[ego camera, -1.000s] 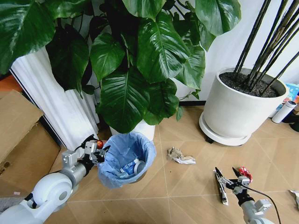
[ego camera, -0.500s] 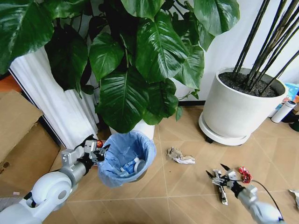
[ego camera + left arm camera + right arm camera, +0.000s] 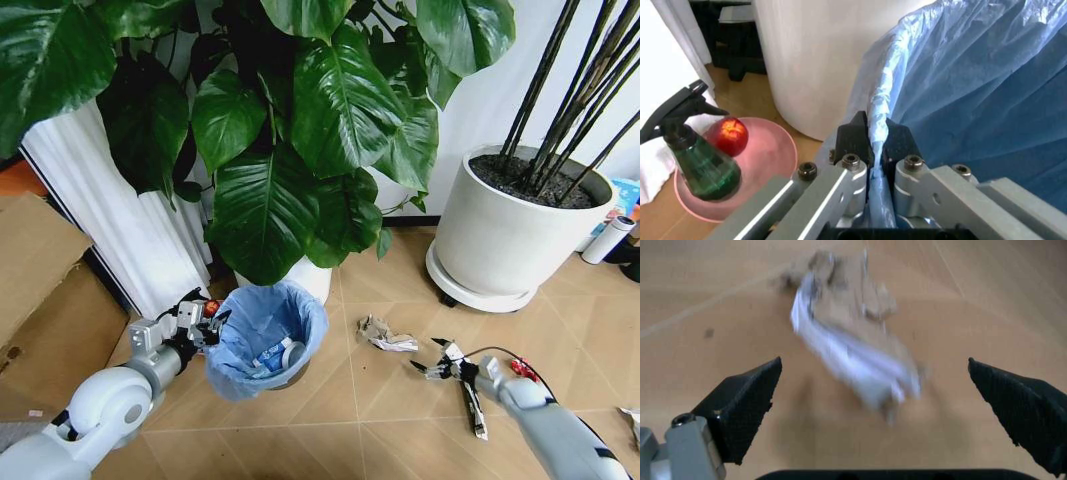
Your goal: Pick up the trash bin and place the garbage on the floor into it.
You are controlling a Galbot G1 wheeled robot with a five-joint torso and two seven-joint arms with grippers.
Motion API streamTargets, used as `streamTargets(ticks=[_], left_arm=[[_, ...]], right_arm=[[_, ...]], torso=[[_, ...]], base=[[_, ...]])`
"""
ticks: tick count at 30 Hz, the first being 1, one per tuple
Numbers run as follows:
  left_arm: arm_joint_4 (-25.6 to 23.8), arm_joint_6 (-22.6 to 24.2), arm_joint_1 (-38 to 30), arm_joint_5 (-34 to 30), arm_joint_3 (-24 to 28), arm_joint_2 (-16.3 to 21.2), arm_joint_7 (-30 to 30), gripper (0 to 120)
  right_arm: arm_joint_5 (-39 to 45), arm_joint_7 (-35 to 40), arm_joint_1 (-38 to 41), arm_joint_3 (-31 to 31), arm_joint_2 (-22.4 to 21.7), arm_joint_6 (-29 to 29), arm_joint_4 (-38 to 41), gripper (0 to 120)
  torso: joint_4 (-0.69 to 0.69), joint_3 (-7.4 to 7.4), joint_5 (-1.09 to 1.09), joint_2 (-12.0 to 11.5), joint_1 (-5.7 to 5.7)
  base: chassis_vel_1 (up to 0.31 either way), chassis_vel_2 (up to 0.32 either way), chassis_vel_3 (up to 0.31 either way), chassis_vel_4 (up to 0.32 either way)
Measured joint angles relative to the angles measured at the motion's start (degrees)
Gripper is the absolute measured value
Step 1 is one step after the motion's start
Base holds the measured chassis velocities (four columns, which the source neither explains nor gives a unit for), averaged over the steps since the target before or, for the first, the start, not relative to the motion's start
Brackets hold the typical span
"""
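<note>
Your left gripper (image 3: 870, 135) has its two black fingers (image 3: 855, 135) pressed together on the folded blue bag at the rim of the trash bin (image 3: 973, 90). The left wrist view shows this pinch close up: the crinkled plastic runs between the pads. The head view shows the same left gripper (image 3: 205, 322) at the near-left side of the trash bin (image 3: 265, 335), with wrappers lying inside the liner. The left wrist view also shows a green spray bottle (image 3: 697, 160) and a red apple (image 3: 728, 136) on a pink plate (image 3: 777, 155) beside a white pot (image 3: 820, 60).

Your right gripper (image 3: 873, 405) has its fingers spread wide. In the right wrist view, a crumpled brown and white wrapper (image 3: 853, 350) lies on the floor (image 3: 987, 300) between and beyond the two dark fingertips, not touching either. The head view places the right gripper (image 3: 437, 360) low over the floor (image 3: 390, 420), just right of the crumpled brown and white wrapper (image 3: 383, 335). That view also shows a thin stick wrapper (image 3: 472, 405) and a red wrapper (image 3: 518, 368) lying near the right arm, and a large white planter (image 3: 510, 235) behind.
</note>
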Motion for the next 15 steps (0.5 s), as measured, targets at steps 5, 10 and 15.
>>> streamTargets(ticks=[5,10,15], left_arm=[[0.3,0.0,-0.3,-0.3,-0.1,0.1,0.0,0],[0.5,0.0,-0.8,-0.7,-0.1,0.2,0.0,0],[0.7,0.0,-1.1,-0.8,-0.1,0.2,0.0,0]], right_arm=[[-1.3,-0.4,5.2,-2.6,3.5,-0.1,-4.1,100],[-1.2,-0.2,7.8,-5.6,5.9,-1.0,-7.3,100],[-0.7,0.8,8.6,-6.7,6.9,-1.7,-9.2,100]], torso=[[0.02,0.0,0.0,0.0,0.0],[0.01,0.0,0.01,0.0,0.0],[0.0,0.0,0.0,0.0,0.0]], base=[[0.0,0.0,0.0,0.0],[0.0,0.0,0.0,0.0],[0.0,0.0,0.0,0.0]])
